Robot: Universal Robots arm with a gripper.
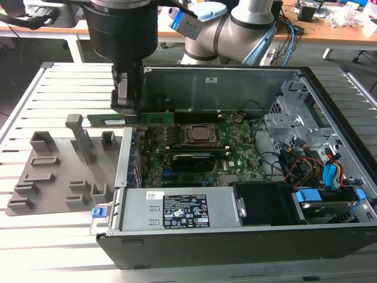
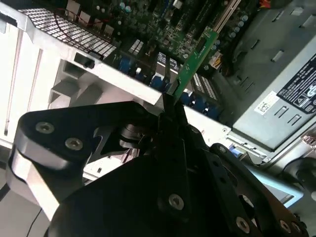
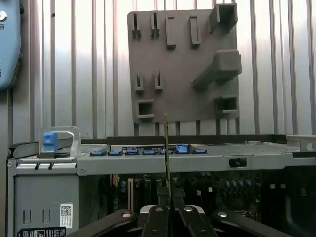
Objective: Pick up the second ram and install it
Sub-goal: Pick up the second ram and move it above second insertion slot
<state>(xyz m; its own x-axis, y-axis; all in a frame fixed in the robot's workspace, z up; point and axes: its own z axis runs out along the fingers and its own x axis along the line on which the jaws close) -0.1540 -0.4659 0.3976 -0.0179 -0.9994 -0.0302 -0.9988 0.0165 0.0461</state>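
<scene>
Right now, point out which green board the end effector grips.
The second ram: the narrow green stick clamped in the end effector, over the case wall; the broad motherboard lies flat inside.

Pale slatted metal table (image 1: 53,242) in front; behind it a long wooden desk (image 1: 336,32) strewn with cables (image 1: 290,35), dark floor (image 1: 35,56) beneath; even indoor light.

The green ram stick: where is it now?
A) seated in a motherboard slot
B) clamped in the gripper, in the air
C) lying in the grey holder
B: in the second wrist view the gripper is shut on the green ram stick, held clear above the motherboard.
</scene>
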